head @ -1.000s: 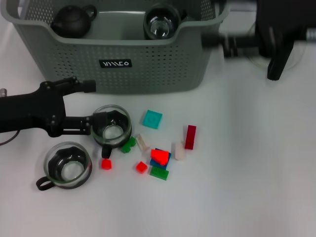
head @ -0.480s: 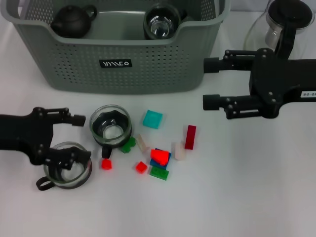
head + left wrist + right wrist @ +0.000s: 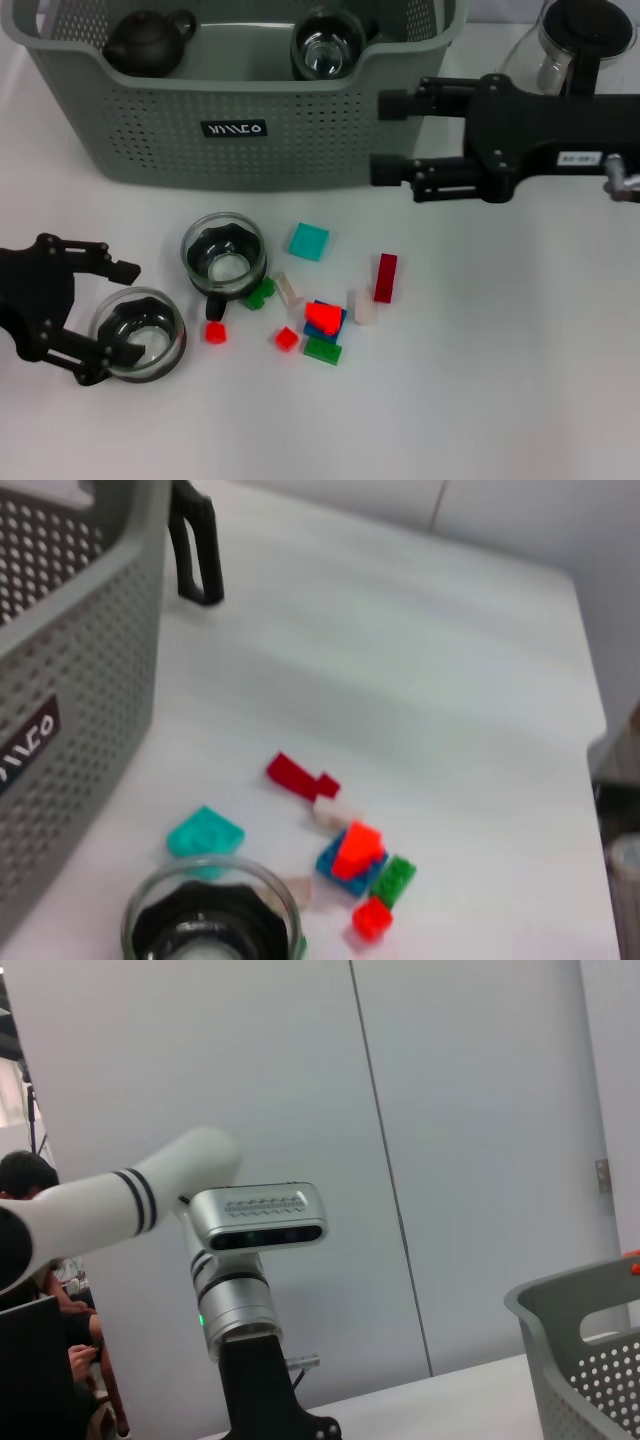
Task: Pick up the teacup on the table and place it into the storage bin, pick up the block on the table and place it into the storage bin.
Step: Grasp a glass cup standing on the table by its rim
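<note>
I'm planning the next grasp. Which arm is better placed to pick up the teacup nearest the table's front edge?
Left. The left gripper is open right above that teacup, while the right gripper hangs open beside the storage bin.

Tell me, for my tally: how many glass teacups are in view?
3: one inside the storage bin at its front rim, one on the table beside the blocks, one under the left gripper's open jaws. None seems hidden.

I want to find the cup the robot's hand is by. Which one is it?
Start at the big grey bin. On the table in front of it are two glass cups. It is the nearer, left cup, with the open left end effector just above it; the other cup stands free beside the blocks.
</note>
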Controlling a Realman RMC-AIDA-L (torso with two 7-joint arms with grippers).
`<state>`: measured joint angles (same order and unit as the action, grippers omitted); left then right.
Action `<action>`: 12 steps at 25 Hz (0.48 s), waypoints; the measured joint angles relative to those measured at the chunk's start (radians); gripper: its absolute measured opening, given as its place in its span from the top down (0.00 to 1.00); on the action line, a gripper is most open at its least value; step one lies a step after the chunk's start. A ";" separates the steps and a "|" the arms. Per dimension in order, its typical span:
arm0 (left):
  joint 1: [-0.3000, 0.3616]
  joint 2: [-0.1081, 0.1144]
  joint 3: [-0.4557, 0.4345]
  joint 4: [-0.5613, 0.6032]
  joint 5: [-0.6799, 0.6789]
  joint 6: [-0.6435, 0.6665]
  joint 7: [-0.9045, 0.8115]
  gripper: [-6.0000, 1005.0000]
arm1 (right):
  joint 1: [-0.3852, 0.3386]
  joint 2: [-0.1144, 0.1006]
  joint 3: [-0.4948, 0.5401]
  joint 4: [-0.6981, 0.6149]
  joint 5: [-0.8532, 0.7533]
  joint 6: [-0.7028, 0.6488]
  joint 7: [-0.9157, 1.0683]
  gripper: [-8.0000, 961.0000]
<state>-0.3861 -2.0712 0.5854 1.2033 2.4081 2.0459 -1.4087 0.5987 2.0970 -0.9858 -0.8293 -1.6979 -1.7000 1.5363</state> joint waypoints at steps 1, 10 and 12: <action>0.006 -0.007 0.024 0.030 0.001 0.001 -0.011 0.08 | 0.007 0.000 -0.007 0.006 -0.001 0.013 -0.002 0.17; 0.004 -0.057 0.194 0.176 0.087 0.000 -0.139 0.10 | 0.044 0.001 -0.030 0.056 0.003 0.089 -0.048 0.17; -0.001 -0.078 0.216 0.206 0.117 -0.005 -0.148 0.12 | 0.050 -0.001 -0.026 0.062 0.004 0.092 -0.052 0.17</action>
<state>-0.3872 -2.1494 0.8012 1.4097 2.5252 2.0412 -1.5567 0.6488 2.0963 -1.0119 -0.7676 -1.6936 -1.6077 1.4845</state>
